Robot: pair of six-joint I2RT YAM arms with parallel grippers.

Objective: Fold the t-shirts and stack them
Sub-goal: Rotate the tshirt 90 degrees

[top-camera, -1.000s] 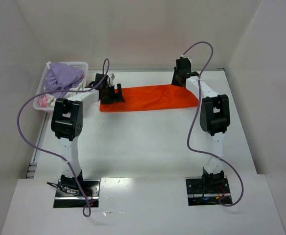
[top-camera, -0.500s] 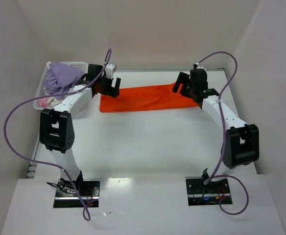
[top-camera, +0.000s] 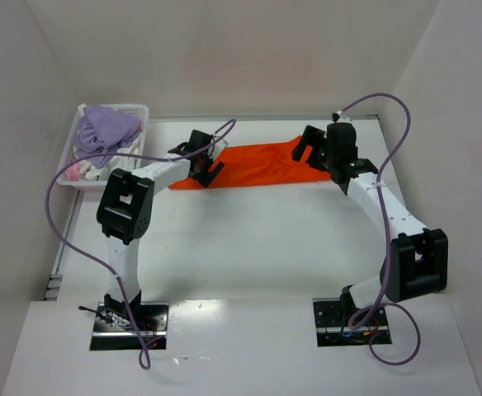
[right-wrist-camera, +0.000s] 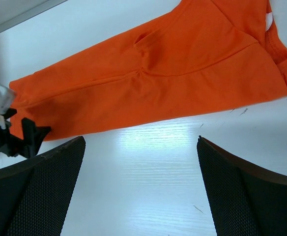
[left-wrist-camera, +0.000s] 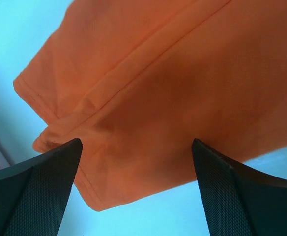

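The orange t-shirt (top-camera: 257, 157) lies flat on the desk (top-camera: 241, 247), just to the right of the basket (top-camera: 135, 109). It is laid as a long narrow band, its layers doubled over and a sleeve tucked in. That looks like the lengthwise fold done, with the crosswise folds left to make.

The left claw (top-camera: 205, 163) hangs over the shirt end nearest the basket. Its fingers are spread wide and hold nothing, and in the wrist view the hem shows between them. The right claw (top-camera: 313, 147) is over the end farthest from the basket, also wide apart and empty.

No folded stack shows anywhere. A lilac garment (top-camera: 107, 128) is heaped in the basket, probably waiting its turn, so most of the job seems to remain.
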